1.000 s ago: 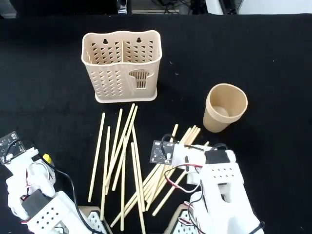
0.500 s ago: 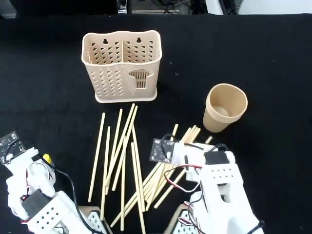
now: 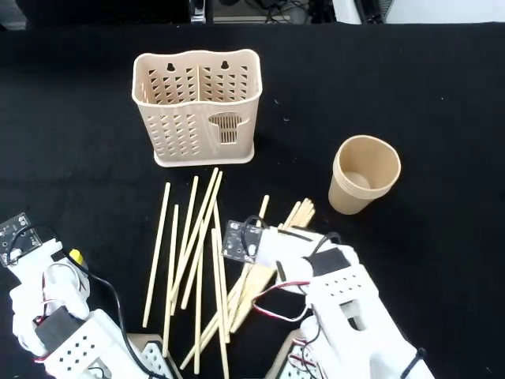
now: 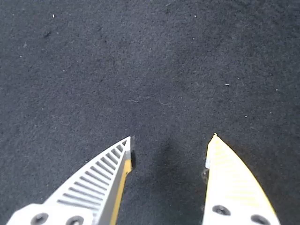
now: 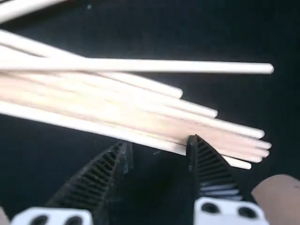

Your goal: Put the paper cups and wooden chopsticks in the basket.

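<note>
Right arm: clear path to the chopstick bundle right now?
Probably yes. The right tool is open, right at the chopstick bundle, with nothing between them.

Basket (image 3: 197,106) sits far on the desk (image 3: 442,103), paper cup (image 3: 364,174) to its right and nearer, chopsticks (image 3: 193,253) scattered nearer still, right claw (image 5: 158,142) at their right-hand bundle.

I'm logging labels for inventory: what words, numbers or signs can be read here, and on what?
None can be read.
The basket and paper cup look plain.
Marks on the small circuit boards are too small to read.
</note>
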You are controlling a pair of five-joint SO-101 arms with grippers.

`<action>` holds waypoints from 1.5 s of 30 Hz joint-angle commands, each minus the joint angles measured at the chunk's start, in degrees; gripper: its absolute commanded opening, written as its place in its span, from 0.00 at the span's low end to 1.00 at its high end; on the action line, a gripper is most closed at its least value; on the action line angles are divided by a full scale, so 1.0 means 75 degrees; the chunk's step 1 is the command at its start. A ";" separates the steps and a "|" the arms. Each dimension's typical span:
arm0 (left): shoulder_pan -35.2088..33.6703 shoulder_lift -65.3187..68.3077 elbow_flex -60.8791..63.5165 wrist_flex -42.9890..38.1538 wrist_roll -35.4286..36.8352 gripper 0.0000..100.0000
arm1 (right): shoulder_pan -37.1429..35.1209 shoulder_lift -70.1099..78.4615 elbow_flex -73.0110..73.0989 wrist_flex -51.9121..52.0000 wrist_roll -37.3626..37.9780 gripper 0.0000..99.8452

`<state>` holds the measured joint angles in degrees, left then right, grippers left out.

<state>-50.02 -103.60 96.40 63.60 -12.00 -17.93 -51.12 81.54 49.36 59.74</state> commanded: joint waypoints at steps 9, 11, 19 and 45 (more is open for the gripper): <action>-0.0053 -0.0012 0.0123 0.0023 -0.0059 0.27 | -0.0774 0.0006 -0.0932 -0.0363 -0.1032 0.20; -0.0053 -0.0012 0.0123 0.0023 -0.0059 0.27 | -0.0762 0.0111 -0.1096 -0.0352 -0.1219 0.20; -0.0053 -0.0012 0.0123 0.0023 -0.0059 0.27 | -0.0070 0.1448 -0.2116 0.1629 -0.1594 0.20; -0.0053 -0.0012 0.0123 0.0023 -0.0059 0.27 | -0.0410 0.4823 -0.3393 0.0703 -0.2743 0.01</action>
<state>-50.02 -103.60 96.40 63.60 -12.00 -20.04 -20.18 60.70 55.69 41.01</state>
